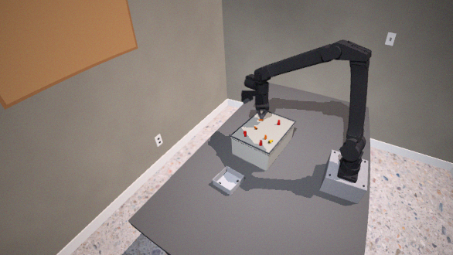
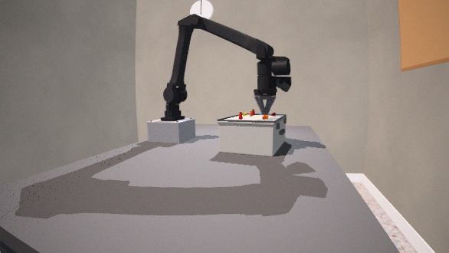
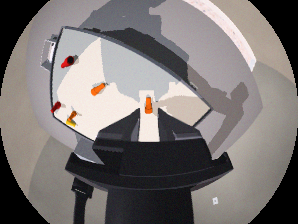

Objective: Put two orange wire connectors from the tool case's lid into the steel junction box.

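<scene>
Gripper [image 3: 149, 117] is standing part-open, gripping nothing, straddling an orange connector [image 3: 149, 103] lying with its long axis running twelve-to-six.

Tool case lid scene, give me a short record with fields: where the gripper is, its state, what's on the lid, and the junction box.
gripper position: gripper low over the tool case's lid, at its far edge
gripper state: partly open, fingers around an orange wire connector, not clamped
lid contents: second orange connector, three red connectors, one yellow piece
steel junction box: on the table near the case, no connectors inside
</scene>
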Controlling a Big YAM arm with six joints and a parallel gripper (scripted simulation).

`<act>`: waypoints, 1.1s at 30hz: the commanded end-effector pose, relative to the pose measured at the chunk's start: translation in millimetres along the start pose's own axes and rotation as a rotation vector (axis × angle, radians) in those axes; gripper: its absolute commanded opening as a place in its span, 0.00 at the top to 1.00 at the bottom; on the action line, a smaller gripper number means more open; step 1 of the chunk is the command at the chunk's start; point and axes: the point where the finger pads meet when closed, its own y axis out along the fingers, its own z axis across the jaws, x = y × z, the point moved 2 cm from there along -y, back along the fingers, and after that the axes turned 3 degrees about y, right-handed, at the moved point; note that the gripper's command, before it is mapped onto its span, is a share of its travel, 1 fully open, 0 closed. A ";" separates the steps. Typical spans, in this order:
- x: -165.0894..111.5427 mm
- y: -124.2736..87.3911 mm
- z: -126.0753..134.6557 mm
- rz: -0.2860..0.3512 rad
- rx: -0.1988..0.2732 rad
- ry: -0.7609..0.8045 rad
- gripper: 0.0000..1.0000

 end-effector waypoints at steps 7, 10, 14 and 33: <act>18.1 -20.2 -3.7 -0.051 -0.038 -0.016 0.75; 18.9 -23.4 -4.2 -0.056 -0.042 -0.017 0.75; 19.5 -25.8 -4.5 -0.059 -0.045 -0.017 0.75; 24.2 -25.7 -5.7 -0.060 -0.045 -0.013 0.75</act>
